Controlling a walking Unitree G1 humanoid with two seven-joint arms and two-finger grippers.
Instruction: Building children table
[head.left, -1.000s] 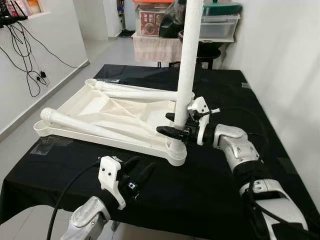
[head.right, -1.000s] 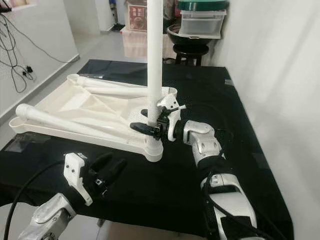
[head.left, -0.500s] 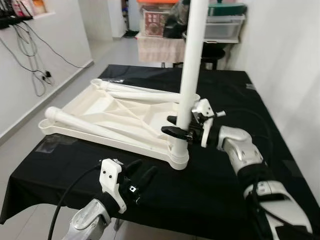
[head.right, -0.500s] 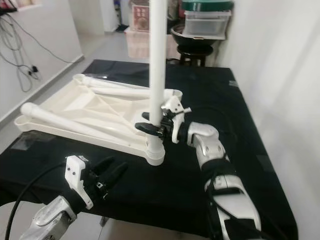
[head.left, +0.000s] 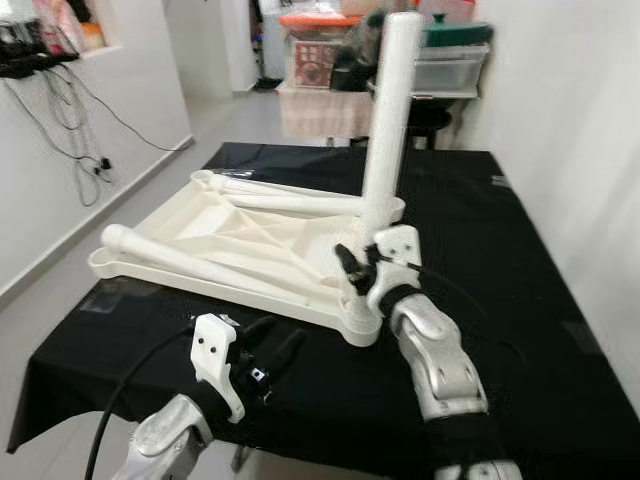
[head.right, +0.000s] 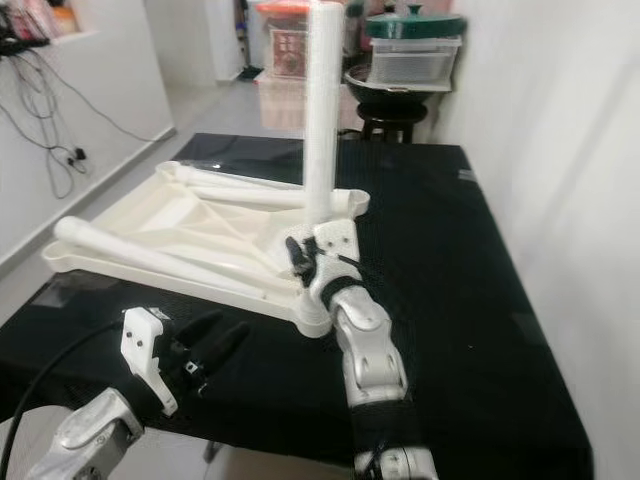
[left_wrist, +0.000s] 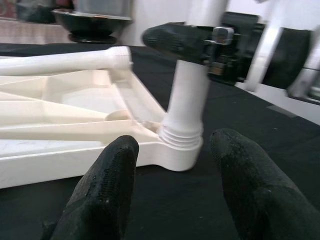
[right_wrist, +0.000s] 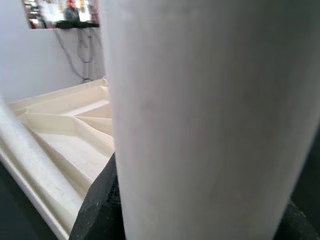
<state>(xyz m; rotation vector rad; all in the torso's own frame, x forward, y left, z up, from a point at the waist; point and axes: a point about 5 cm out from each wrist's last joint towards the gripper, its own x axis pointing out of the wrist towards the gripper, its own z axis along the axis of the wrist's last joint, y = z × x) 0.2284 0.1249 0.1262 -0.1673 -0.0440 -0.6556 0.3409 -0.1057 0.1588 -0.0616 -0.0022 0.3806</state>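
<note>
An upturned cream tabletop (head.left: 225, 225) lies on the black-clothed table (head.left: 480, 250). A white leg (head.left: 388, 120) stands upright in its near right corner socket (head.left: 362, 325). My right gripper (head.left: 357, 268) is shut on this leg just above the socket, its arm reaching in from the near side. In the right wrist view the leg (right_wrist: 200, 100) sits against a black finger (right_wrist: 97, 205). Three more legs (head.left: 190, 262) (head.left: 285, 200) lie loose in the tabletop. My left gripper (head.left: 281, 330) hovers open near the table's front edge, pointing at the socket (left_wrist: 182, 145).
A white wall runs close along the table's right side. Behind the table stand a stool and plastic storage boxes (head.left: 445, 60). Cables hang on the left wall (head.left: 60, 120), with open floor below. The cloth to the right of the tabletop is bare.
The head camera has shifted upward and the upright leg's top has come into view. My right arm has swung from the leg's right side round to its near side, still gripping. The left gripper has barely moved.
</note>
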